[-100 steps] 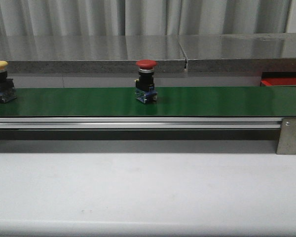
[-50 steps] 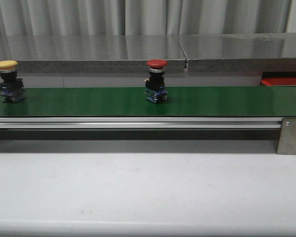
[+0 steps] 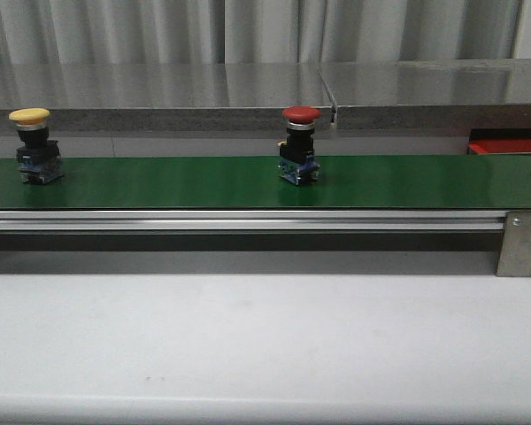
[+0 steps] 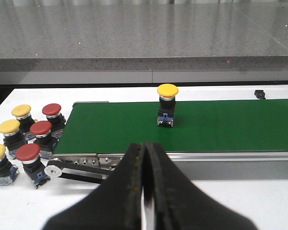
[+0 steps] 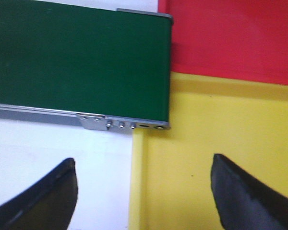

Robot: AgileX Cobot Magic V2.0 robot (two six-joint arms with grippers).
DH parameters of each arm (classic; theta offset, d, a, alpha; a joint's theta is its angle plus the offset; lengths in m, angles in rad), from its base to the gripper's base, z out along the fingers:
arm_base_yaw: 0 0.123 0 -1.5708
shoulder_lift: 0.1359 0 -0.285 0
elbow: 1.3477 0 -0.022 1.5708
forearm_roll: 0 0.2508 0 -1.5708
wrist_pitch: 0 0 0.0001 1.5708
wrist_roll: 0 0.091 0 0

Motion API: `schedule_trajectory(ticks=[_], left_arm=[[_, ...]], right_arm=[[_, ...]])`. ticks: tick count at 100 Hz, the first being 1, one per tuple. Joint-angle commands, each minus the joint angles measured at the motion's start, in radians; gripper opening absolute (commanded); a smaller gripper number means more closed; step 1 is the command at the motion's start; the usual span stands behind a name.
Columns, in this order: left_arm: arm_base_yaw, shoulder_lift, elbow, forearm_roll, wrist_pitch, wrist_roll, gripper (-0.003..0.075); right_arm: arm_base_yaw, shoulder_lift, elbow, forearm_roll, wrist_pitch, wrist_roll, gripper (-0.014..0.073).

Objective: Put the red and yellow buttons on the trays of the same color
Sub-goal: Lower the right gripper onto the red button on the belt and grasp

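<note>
Nearest in the wrist views, the left gripper [image 4: 144, 191] has its fingers pressed together above the white worktop [image 3: 265, 345] with nothing between them, while the right gripper [image 5: 144, 191] is spread wide over the yellow tray [image 5: 221, 158], the red tray [image 5: 230, 38] lying just beyond, both at the belt's right end. Farther back on the green belt [image 3: 203, 181], a yellow button [image 3: 35, 146] stands upright near the left end and a red button [image 3: 299, 146] upright near mid-length, well apart. Off the belt's left end, a cluster of spare buttons [image 4: 24, 139], red and yellow, sits on the worktop.
</note>
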Motion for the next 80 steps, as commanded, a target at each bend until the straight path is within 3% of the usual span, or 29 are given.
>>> schedule_trajectory(ticks=[1,41,80], left_arm=[[-0.007,0.009,-0.024,-0.017,-0.081,-0.003,-0.002],[-0.007,0.009,-0.024,-0.017,-0.081,-0.003,-0.002],[-0.007,0.009,-0.024,-0.017,-0.081,-0.003,-0.002]], right_arm=[[0.03,0.029,-0.058,0.08,-0.051,-0.073,0.0575],[0.278,0.432,-0.37,0.089,-0.039,-0.114,0.0575],[0.352,0.717,-0.665,0.088,0.063,-0.114,0.0575]])
